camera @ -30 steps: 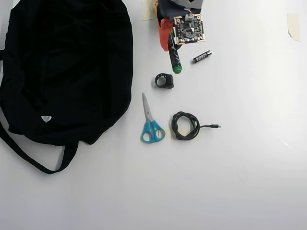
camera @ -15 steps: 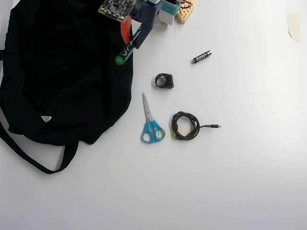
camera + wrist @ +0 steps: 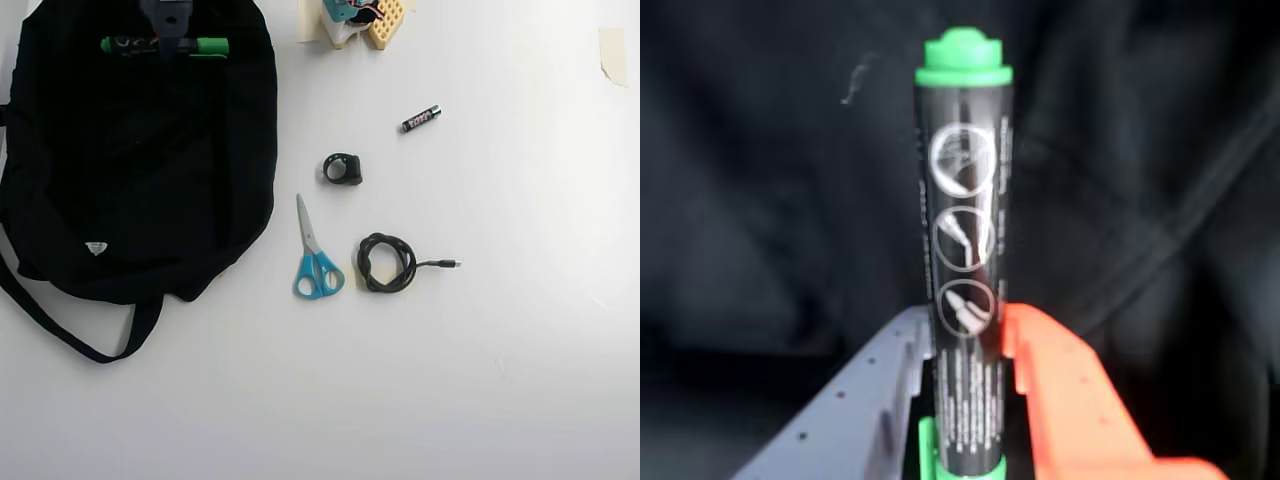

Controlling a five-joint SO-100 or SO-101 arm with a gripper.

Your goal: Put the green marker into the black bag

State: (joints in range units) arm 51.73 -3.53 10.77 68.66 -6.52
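Observation:
The green marker [image 3: 165, 45] lies crosswise over the upper part of the black bag [image 3: 130, 170] in the overhead view, held in my gripper [image 3: 172, 42]. The wrist view shows the green marker [image 3: 962, 250] pointing away from me, its green end up. My gripper [image 3: 965, 325] is shut on the barrel, with the grey finger [image 3: 880, 390] on the left and the orange finger [image 3: 1060, 390] on the right. Black bag fabric [image 3: 750, 220] fills everything behind it. Whether the marker touches the fabric cannot be told.
On the white table to the right of the bag lie blue-handled scissors [image 3: 317, 262], a coiled black cable [image 3: 387, 262], a small black ring-shaped part [image 3: 343, 168] and a small battery [image 3: 421, 118]. The arm's base [image 3: 355, 20] is at the top edge.
My gripper has swung left with the marker, from the table near the battery, past the bag's right edge, to over the bag's upper part.

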